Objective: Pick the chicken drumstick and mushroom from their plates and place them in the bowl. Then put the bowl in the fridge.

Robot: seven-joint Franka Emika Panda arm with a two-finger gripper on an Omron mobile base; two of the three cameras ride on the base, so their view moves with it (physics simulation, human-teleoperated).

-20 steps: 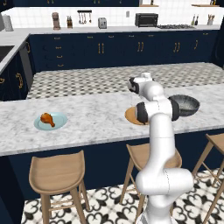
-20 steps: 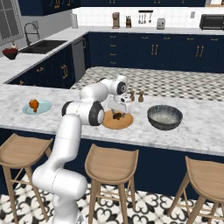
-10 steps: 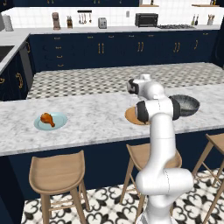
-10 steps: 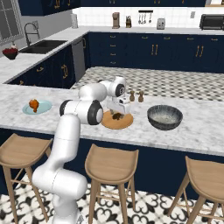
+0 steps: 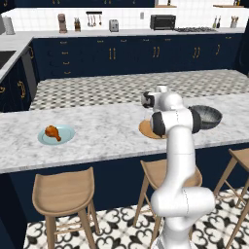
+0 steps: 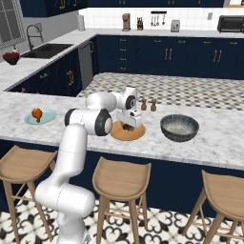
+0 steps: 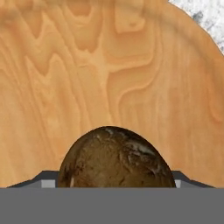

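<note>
The dark brown mushroom (image 7: pixel 116 157) lies on the tan wooden plate (image 7: pixel 109 65), right between the tips of my gripper (image 7: pixel 114 181). The jaws stand apart, one on each side of it, close to its flanks. From the right base view my gripper (image 6: pixel 127 125) points down onto the tan plate (image 6: pixel 116 136). The tan plate's edge (image 5: pixel 145 130) peeks out from behind the arm. The grey speckled bowl (image 6: pixel 179 127) (image 5: pixel 209 116) stands just right of it. The chicken drumstick (image 5: pixel 52 132) (image 6: pixel 36 113) rests on the light-blue plate (image 5: pixel 65 136) (image 6: pixel 46 119) far left. The fridge is out of view.
Two small shakers (image 6: pixel 148 104) stand behind the tan plate. Wooden stools (image 6: pixel 121 178) line the counter's near side. A sink (image 6: pixel 43 50) and a red bowl (image 6: pixel 10 57) are on the far left counter.
The hand has sunk a little lower over the tan plate. Plates, bowl and drumstick have not moved.
</note>
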